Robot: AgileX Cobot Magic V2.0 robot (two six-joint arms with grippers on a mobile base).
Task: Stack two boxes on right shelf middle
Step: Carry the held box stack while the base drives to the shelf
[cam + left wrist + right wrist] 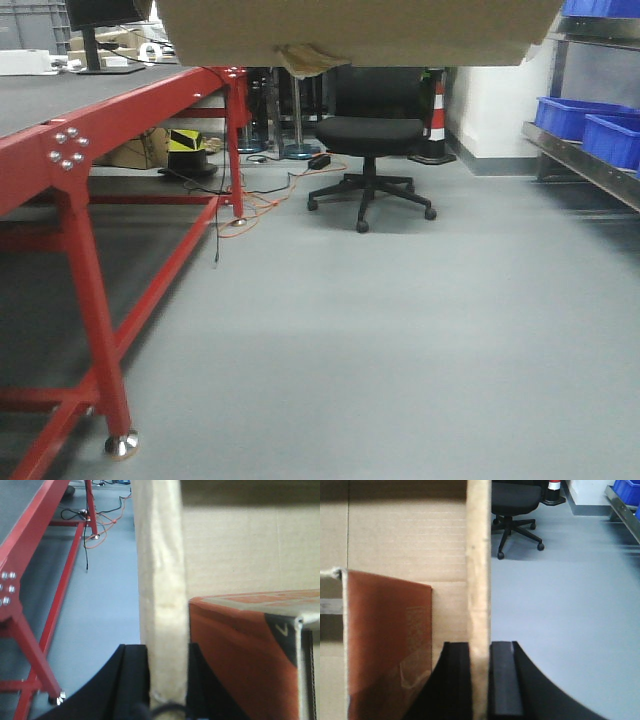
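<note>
From where I stand, the tan cardboard box (360,30) fills the top of the front view, its underside and a ragged tag of yellowish tape showing, well above the grey floor (400,330). The left gripper (167,652) is closed tight on one side wall of that box, one black finger on each face of the wall and no gap to be seen. The right gripper (479,650) pinches the opposite wall the same way, clamped hard on the cardboard edge. Inside the box, seen from both wrists, sits an orange-red carton (240,655) against the pale inner wall. The steel shelf (590,172) runs along the right edge of the front view, well apart from the box, with blue bins (575,115) standing on it. A red table (100,120) takes up the left side, and a black office chair (370,130) stands in the middle distance beneath the box's lower edge
</note>
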